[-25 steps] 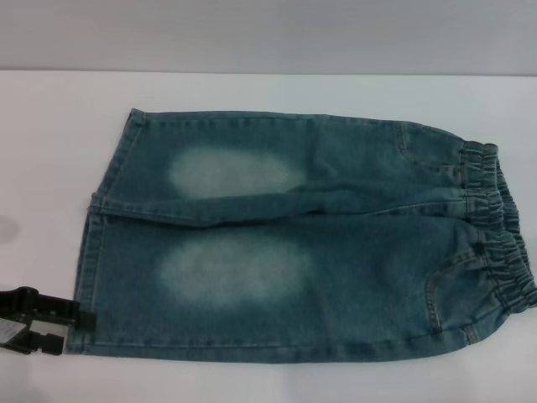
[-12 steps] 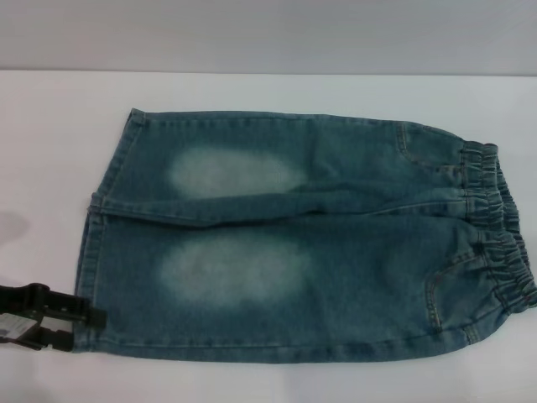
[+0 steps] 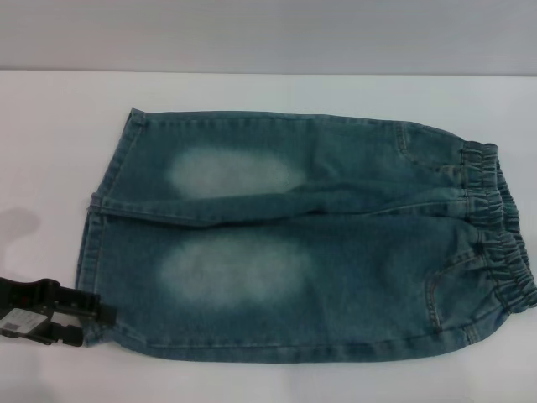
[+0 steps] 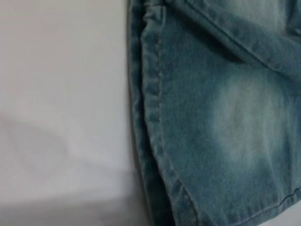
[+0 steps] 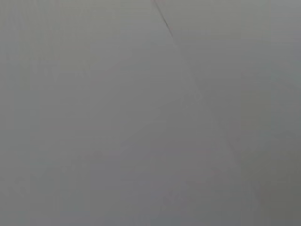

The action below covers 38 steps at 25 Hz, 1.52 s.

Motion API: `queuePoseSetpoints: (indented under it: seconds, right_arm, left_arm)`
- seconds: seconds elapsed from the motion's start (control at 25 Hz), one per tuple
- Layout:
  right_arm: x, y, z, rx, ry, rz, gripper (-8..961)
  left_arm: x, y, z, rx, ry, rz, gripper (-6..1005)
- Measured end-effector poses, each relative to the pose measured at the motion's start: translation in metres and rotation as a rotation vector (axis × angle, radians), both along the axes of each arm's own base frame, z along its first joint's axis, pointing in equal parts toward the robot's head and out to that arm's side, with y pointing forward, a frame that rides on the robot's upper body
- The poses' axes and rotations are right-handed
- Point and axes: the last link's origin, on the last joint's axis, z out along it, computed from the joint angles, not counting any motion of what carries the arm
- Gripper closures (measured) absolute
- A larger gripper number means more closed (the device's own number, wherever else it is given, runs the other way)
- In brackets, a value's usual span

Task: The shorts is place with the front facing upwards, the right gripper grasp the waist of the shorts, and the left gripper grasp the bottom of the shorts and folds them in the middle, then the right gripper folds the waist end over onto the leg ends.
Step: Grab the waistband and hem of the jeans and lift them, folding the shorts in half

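The shorts [image 3: 294, 243] lie flat, front up, on the white table [image 3: 50, 143], pale thigh patches showing. The bottom, two straight leg ends [image 3: 94, 243], points left. The gathered waist [image 3: 499, 227] is at the right. My left gripper [image 3: 84, 323] is at the near-left corner of the near leg's hem, open, its black fingers straddling that corner, which is slightly pushed in. The left wrist view shows the stitched hem [image 4: 150, 94] curling up off the table. The right gripper is out of view; its wrist view shows only a plain grey surface.
White tabletop [image 3: 252, 378] shows on the far, near and left sides of the shorts, with a grey wall [image 3: 268, 34] behind the far edge. A faint shadow [image 3: 17, 227] lies on the table left of the hems.
My left gripper has slid right onto the near leg's hem corner, and that corner has shifted slightly right and bunched. The rest of the shorts has not moved.
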Motion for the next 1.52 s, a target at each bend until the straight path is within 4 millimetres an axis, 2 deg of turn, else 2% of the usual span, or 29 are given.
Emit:
queuePoseSetpoints:
  seconds: [0.8, 1.52]
  right_arm:
    - [-0.001, 0.001, -0.002, -0.009, -0.001, 0.003, 298]
    - [-0.003, 0.007, -0.001, -0.016, 0.002, 0.007, 299]
  left_arm:
    - [0.024, 0.019, -0.008, 0.025, -0.059, -0.056, 185]
    - [0.022, 0.024, -0.002, 0.045, -0.036, -0.066, 187]
